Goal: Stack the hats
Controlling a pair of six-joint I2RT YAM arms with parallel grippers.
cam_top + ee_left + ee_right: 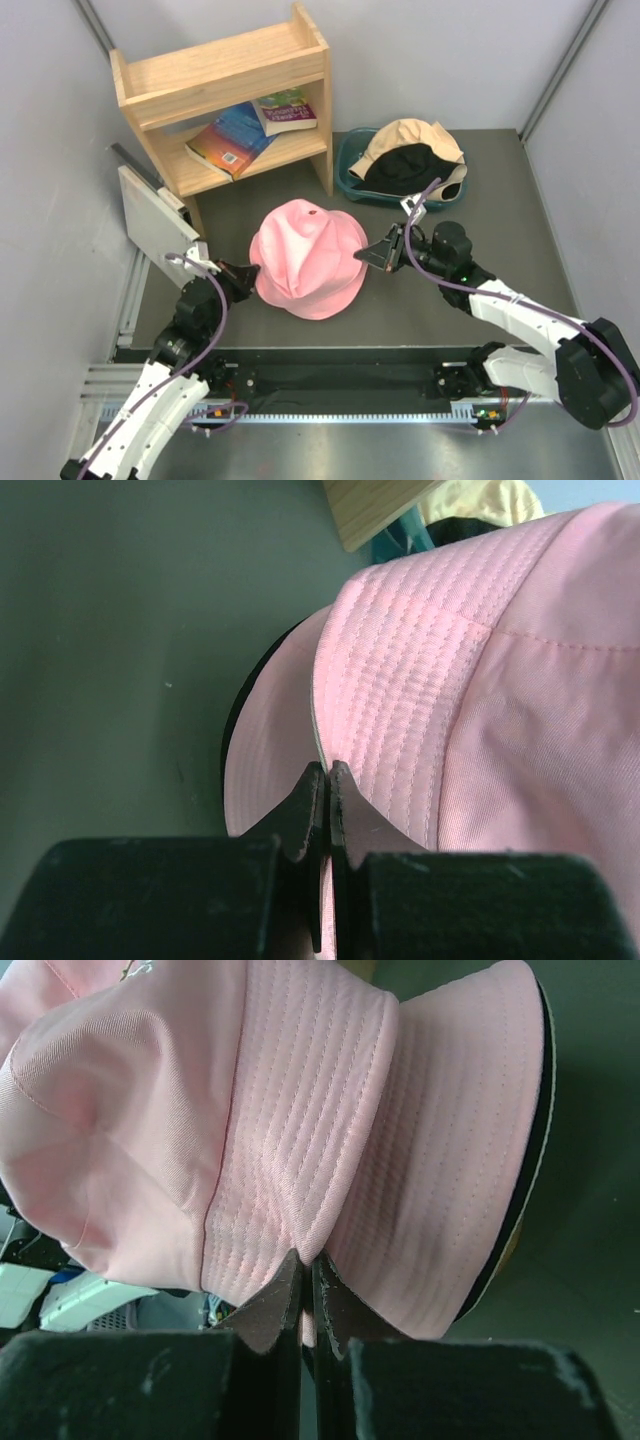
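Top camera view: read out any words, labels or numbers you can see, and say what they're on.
Nothing can be read.
The blue book on the wooden shelf: cover print, too blurred.
The second book beside it: title too small.
The pink hat: no lettering shows.

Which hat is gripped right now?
The pink hat, mid-table: the left gripper and right gripper each pinch its brim on opposite sides. The tan hat and black hat sit untouched in the tub.

Overhead view from the near edge, looking down — wrist views close-up, opposite sides, sharing the pink hat (305, 260)
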